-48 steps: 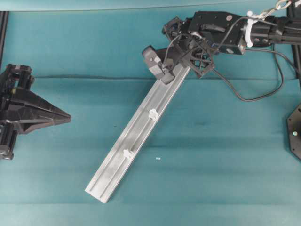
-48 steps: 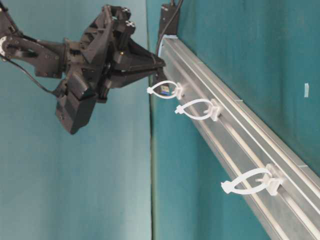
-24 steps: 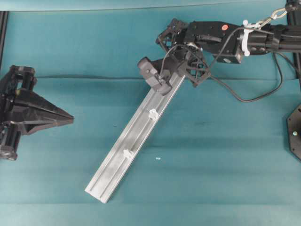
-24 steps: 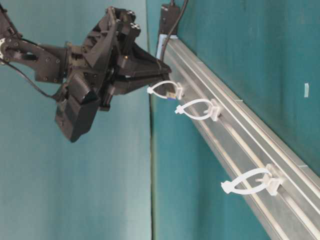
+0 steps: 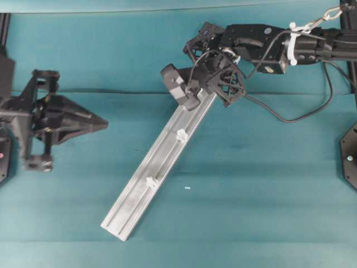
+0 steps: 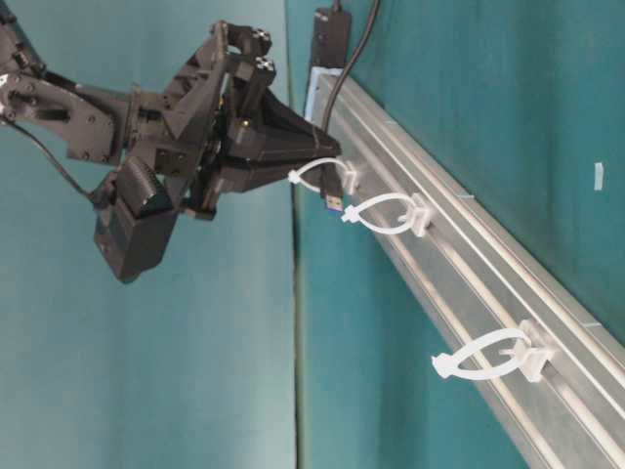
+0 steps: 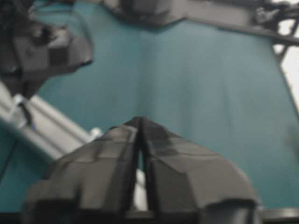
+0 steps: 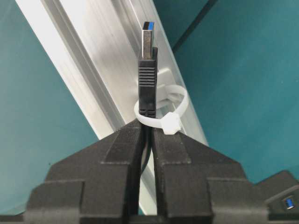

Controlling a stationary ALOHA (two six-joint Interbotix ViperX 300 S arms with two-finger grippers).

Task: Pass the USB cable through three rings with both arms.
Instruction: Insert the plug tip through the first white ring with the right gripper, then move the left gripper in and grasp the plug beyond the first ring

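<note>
The silver rail [image 5: 146,180] lies diagonally on the teal cloth and carries three white rings [image 6: 314,174] [image 6: 386,213] [image 6: 488,362]. My right gripper [image 8: 146,123] [image 5: 207,88] is shut on the dark USB cable just behind its plug [image 8: 146,70]. The plug pokes through the top ring [image 8: 161,112], its metal tip [image 6: 335,198] past the loop. The black hub [image 5: 177,84] rests at the rail's upper end. At the far left, my left gripper [image 5: 105,124] [image 7: 140,120] is well away from the rail, fingertips meeting, nothing between them.
The right arm's loose black wire [image 5: 301,114] loops over the cloth right of the rail. A black mount [image 5: 350,156] sits at the right edge. A small white scrap [image 5: 187,188] lies beside the rail's lower half.
The right gripper has slid down along the rail, pushing the plug through the top ring. The left arm has moved right, toward the rail.
</note>
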